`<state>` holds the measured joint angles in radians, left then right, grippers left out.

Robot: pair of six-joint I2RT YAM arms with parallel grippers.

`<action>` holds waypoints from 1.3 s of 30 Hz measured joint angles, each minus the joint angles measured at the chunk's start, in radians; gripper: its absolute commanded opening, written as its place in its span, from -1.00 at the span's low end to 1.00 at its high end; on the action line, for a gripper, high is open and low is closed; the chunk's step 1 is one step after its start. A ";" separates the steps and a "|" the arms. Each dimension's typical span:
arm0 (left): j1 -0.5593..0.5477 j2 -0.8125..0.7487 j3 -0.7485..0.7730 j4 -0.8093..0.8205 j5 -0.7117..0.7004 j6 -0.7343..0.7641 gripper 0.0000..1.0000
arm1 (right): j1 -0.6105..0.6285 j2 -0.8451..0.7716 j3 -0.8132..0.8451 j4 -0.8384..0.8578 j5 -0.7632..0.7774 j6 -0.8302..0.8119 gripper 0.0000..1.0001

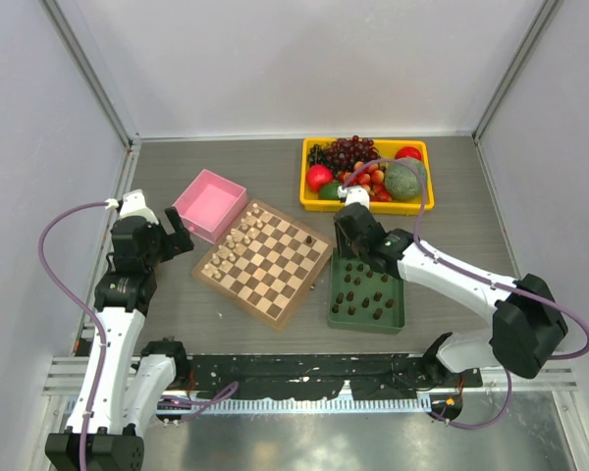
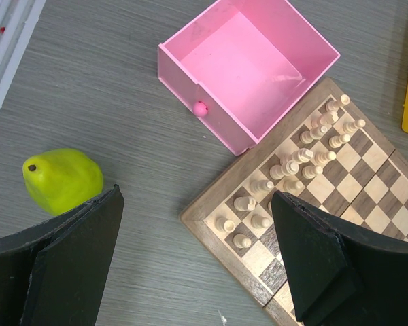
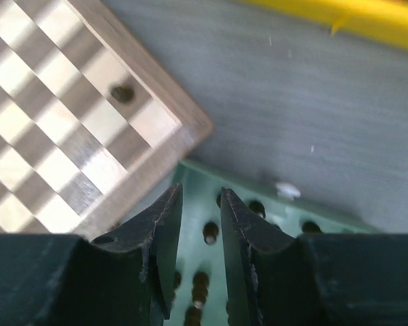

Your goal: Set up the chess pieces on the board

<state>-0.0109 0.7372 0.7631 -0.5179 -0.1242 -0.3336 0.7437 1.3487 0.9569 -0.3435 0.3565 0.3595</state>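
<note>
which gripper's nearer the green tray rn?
Right. The right gripper hovers over the green tray's far-left corner; the left gripper is across the board, beside the pink box.

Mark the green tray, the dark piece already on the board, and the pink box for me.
Green tray point(image 1: 366, 325): top view, near rim.
Dark piece point(image 3: 122, 93): right wrist view, its top.
Pink box point(image 2: 248, 64): left wrist view, inner floor.
</note>
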 measured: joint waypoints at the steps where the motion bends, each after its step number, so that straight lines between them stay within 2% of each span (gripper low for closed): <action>1: 0.000 0.000 0.000 0.000 0.002 0.000 0.98 | -0.003 0.005 -0.022 -0.013 -0.005 0.010 -0.31; 14: 0.000 0.000 0.002 -0.003 0.007 -0.001 0.98 | -0.028 0.159 -0.050 -0.087 -0.033 0.049 -0.35; 36: 0.000 0.000 0.002 -0.004 0.013 -0.001 0.98 | -0.041 0.223 -0.051 -0.060 -0.033 0.059 -0.42; 39: 0.000 0.000 0.002 -0.004 0.013 -0.001 0.98 | -0.041 0.223 -0.052 -0.056 -0.033 0.058 -0.48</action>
<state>-0.0109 0.7376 0.7647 -0.5217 -0.1112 -0.3344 0.7025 1.5715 0.9051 -0.3992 0.3233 0.4179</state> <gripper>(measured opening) 0.991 0.288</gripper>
